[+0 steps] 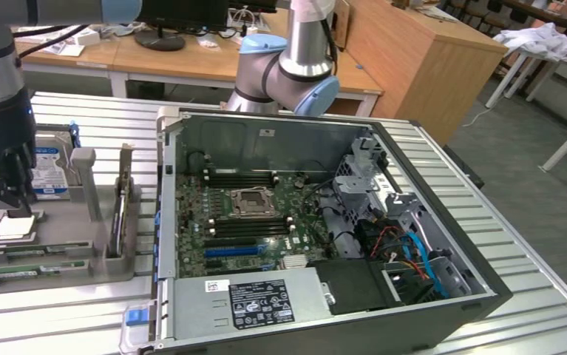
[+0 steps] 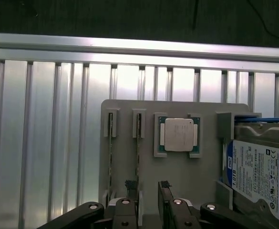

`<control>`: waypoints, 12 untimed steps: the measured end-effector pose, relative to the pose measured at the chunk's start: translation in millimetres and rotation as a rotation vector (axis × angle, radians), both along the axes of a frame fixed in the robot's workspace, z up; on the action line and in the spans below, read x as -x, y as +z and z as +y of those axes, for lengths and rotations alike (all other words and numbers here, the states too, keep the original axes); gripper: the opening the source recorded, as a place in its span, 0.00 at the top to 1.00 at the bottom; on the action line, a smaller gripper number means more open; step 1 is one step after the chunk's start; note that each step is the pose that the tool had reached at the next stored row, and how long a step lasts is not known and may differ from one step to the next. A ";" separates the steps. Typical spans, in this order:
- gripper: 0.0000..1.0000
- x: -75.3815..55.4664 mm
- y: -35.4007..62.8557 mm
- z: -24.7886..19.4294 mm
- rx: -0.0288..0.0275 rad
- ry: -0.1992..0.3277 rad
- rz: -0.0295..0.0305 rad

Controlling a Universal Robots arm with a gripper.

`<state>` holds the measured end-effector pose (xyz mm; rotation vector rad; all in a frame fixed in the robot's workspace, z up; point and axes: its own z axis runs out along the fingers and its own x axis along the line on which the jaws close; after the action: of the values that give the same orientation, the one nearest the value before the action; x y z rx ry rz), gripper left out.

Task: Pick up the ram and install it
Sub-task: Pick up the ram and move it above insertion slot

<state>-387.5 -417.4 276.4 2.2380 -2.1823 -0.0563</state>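
The end effector [image 2: 147, 187] hangs partly open over the grey holder [image 2: 125, 157]. Just beyond it, the ram [image 2: 138, 152] stands on edge in a slot. It is probably light, stiff and fragile, best pinched across its flat faces mid-length. Farther off sits the computer case [image 1: 253, 140].

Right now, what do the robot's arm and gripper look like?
The arm has silver-grey tubes and rounded joints with light-blue caps. The gripper is black, with jointed linkage fingers pinned by small silver bolts.
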 end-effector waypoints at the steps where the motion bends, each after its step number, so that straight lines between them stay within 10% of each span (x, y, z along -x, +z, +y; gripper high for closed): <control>1: 0.69 0.0 -1.3 0.0 -0.0001 0.000 0.0001; 12: 0.69 0.0 -14.9 0.0 0.0000 -0.004 0.0001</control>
<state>-387.5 -417.4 261.5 2.2334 -2.1871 -0.0564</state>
